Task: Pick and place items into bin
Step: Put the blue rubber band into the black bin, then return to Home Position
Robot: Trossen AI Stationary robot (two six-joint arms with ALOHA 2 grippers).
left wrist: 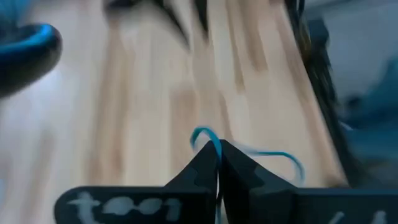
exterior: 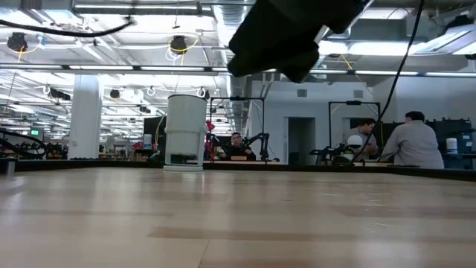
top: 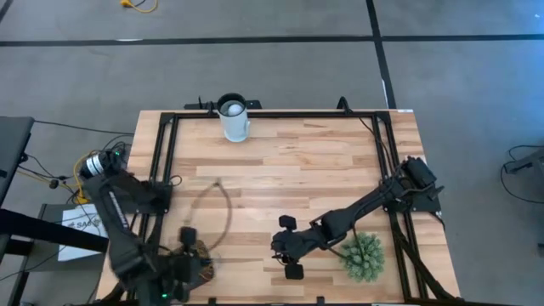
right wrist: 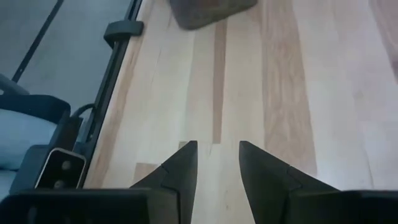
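In the left wrist view my left gripper [left wrist: 217, 163] is shut on a thin blue band [left wrist: 273, 154]. The picture around it is blurred. In the high view this gripper [top: 187, 244] is at the table's near left corner, right by the brownish bin [top: 204, 257], which the arm partly hides. My right gripper [right wrist: 217, 155] is open over bare wood, empty, and the bin [right wrist: 211, 11] lies ahead of it. In the high view the right gripper [top: 280, 246] is near the middle of the near edge. No other bands show. My left gripper pinches the blue band between its two shut fingers. A small loop [left wrist: 205, 134] sticks out past the fingertips, and a longer strand [left wrist: 291, 160] curves off to one side. The band is clear of the table.
A white cup [top: 234, 119] stands at the far edge, also seen in the low view [exterior: 186, 130]. The spiky green plant ball [top: 364, 257] sits beside the right arm. The bin's thin dark curved handle rises over the wood. A black frame [top: 166, 153] borders the table. People sit in the room behind [exterior: 405, 145].
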